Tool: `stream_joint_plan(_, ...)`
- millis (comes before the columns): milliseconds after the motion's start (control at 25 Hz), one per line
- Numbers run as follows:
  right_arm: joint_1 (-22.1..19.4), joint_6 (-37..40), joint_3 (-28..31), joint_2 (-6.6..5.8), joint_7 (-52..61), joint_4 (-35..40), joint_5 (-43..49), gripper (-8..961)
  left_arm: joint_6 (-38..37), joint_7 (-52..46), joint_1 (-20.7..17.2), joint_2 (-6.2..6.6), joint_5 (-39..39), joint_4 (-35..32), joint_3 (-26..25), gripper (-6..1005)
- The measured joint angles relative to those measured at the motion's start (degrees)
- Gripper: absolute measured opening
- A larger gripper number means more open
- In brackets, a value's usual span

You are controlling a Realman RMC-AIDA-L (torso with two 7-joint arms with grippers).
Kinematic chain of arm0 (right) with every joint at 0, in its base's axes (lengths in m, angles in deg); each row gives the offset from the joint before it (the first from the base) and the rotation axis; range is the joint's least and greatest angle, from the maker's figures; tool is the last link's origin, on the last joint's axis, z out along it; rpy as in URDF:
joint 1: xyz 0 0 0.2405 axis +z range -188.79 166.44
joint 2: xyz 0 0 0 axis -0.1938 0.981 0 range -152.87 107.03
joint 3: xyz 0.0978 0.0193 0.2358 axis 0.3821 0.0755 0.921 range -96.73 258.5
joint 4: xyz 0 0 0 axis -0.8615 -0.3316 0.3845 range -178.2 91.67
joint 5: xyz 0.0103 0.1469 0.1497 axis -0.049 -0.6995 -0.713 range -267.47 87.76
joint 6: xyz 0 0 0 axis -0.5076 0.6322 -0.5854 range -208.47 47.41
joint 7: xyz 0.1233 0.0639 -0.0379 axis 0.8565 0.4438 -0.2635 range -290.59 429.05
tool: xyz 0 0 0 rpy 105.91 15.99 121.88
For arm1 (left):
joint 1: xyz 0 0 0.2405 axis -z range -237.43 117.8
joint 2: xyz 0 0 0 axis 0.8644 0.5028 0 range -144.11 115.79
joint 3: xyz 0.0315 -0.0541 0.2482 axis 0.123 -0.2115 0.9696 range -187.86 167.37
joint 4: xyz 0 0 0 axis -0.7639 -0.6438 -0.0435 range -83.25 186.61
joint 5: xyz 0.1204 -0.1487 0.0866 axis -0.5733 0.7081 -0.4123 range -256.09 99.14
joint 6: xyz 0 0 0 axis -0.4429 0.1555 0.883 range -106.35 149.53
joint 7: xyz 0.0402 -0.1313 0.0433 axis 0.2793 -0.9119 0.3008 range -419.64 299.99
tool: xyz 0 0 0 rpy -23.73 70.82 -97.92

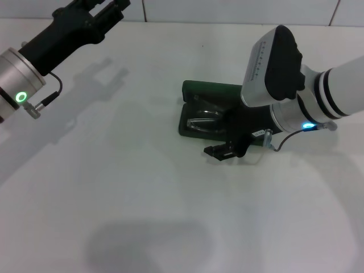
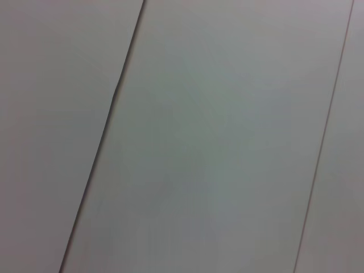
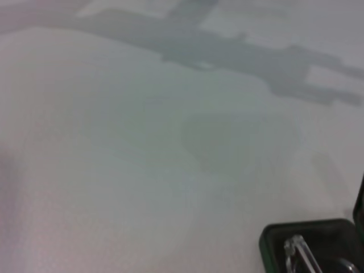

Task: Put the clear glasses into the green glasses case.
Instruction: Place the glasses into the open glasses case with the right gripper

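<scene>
The green glasses case lies open in the middle of the table, its lid standing up at the back. The clear glasses lie inside the case's tray. My right gripper hovers over the right part of the case, astride its near edge, open, with nothing between its fingers. The right wrist view catches one corner of the case with a clear glasses arm inside it. My left gripper is raised at the far left back, away from the case.
The white table spreads left of and in front of the case. A tiled wall fills the left wrist view. Arm shadows fall on the table.
</scene>
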Motion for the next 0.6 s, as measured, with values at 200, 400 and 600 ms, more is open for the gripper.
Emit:
stream_joint_plan(200, -1.90, 5.44, 0.49, -0.15, 0.02, 4.80, -0.12, 604, 0.00, -0.01, -0.09, 0.01, 0.00, 0.00, 0.08, 617)
stream_joint_plan(400, -7.84, 7.44, 1.36, -0.43, 0.00, 13.24, 0.43, 603, -0.03, -0.10, -0.32, 0.00, 0.00, 0.00, 0.11, 617)
stream_joint_plan(600, -11.74, 8.63, 4.21, -0.60, -0.22, 14.52, 1.14, 604, -0.06, -0.59, -0.41, 0.02, 0.00, -0.01, 0.03, 617)
